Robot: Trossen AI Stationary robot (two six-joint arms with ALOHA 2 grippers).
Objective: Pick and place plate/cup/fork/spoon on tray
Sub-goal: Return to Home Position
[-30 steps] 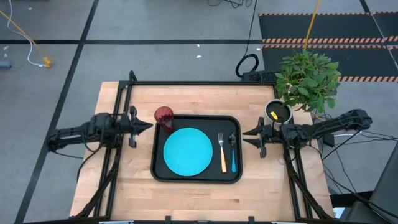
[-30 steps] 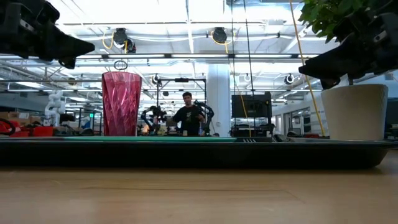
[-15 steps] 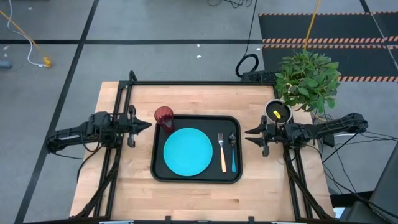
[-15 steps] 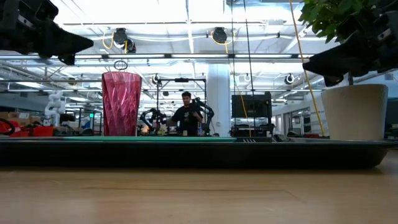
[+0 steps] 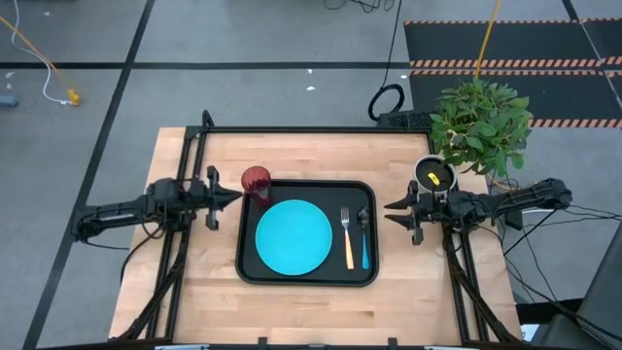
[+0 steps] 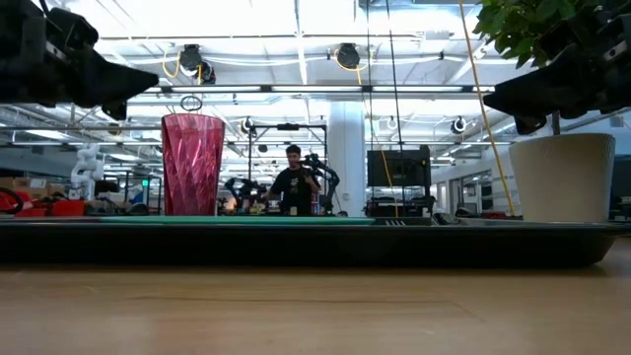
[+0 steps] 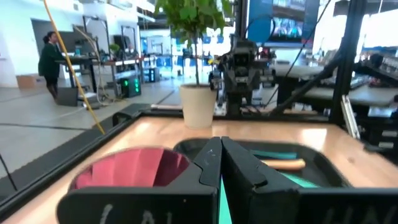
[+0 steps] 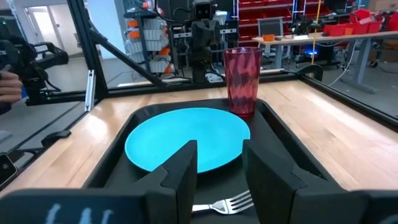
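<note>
The wooden surface (image 5: 194, 282) carries the black tray (image 5: 307, 277) at its centre, a rounded rectangle with a raised rim. Inside it, toward 9 o'clock, lies the round turquoise plate (image 5: 293, 236), flat and filling about half the tray's width. At 3 o'clock of the plate lie the fork (image 5: 346, 236), silver tines and orange handle, and just beside it the spoon (image 5: 364, 236), dark bowl and light blue handle, both pointing toward 12 o'clock.

The cup (image 5: 257, 182), a small dark red translucent tumbler, stands upright at the tray's 10 o'clock corner. From the high view it cannot be told whether it sits inside the rim or just outside; the right wrist view suggests it stands right at the rim's edge.

The left hand (image 5: 233, 193) hovers just beside the cup at its 9 o'clock, fingers pressed together and empty. The right hand (image 5: 387, 207) waits at 3 o'clock of the tray, fingers apart, holding nothing.

If the cup is judged to need seating, the left hand should first part its fingers wide, straddle the tumbler at mid-height, close gently since the walls look thin, lift clear of the rim, and set it down in the bare corner at 12 o'clock of the plate.
</note>
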